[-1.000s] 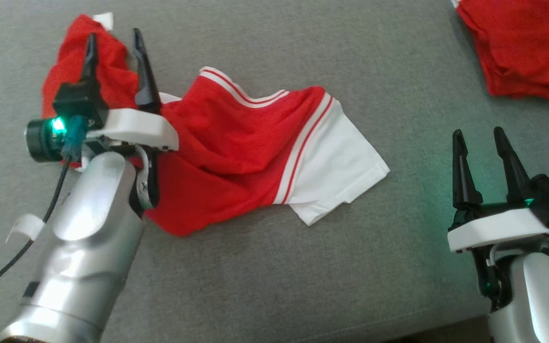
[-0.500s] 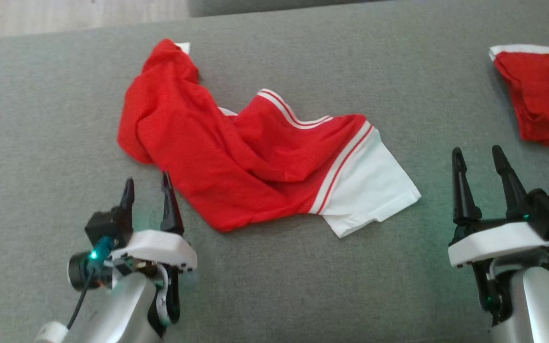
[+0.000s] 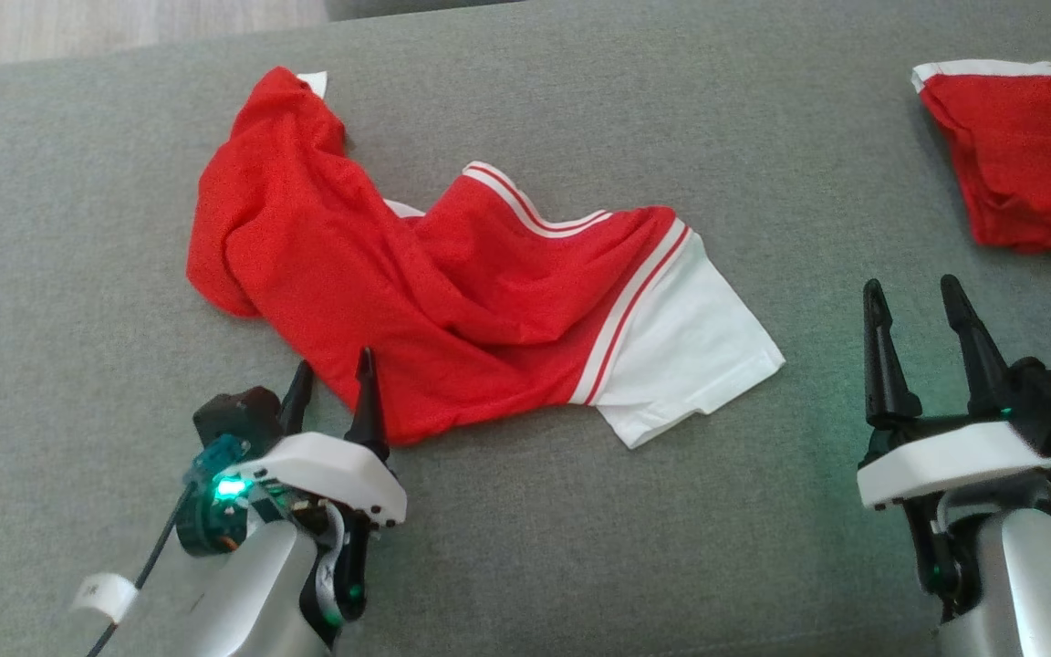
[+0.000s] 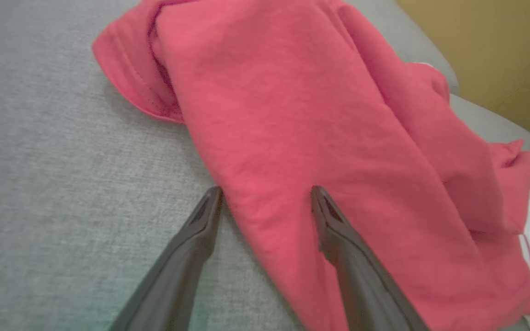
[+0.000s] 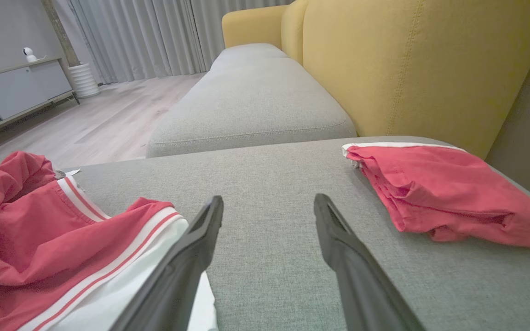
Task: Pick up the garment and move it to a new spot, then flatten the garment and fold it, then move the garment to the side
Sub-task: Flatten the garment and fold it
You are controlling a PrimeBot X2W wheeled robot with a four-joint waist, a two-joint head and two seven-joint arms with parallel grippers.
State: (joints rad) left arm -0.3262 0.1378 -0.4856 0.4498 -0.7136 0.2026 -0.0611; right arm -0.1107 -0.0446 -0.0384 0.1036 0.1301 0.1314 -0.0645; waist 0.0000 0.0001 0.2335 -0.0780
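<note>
While the crumpled red-and-white fabric garment [image 3: 452,301] lies on the grey upholstered cushion [image 3: 535,547], the left gripper [image 3: 336,360] straddles its near edge, fingers wide and empty; the right gripper [image 3: 910,285], fingers equally wide, holds nothing, well apart from it.

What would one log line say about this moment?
garment: crumpled red-and-white shirt lying on grey fabric cushion | left pincer: open, over shirt's near edge | right pincer: open, apart from shirt

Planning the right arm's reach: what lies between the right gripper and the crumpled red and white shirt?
Bare grey cushion, seen in the head view; the right gripper stands apart from the shirt.
</note>
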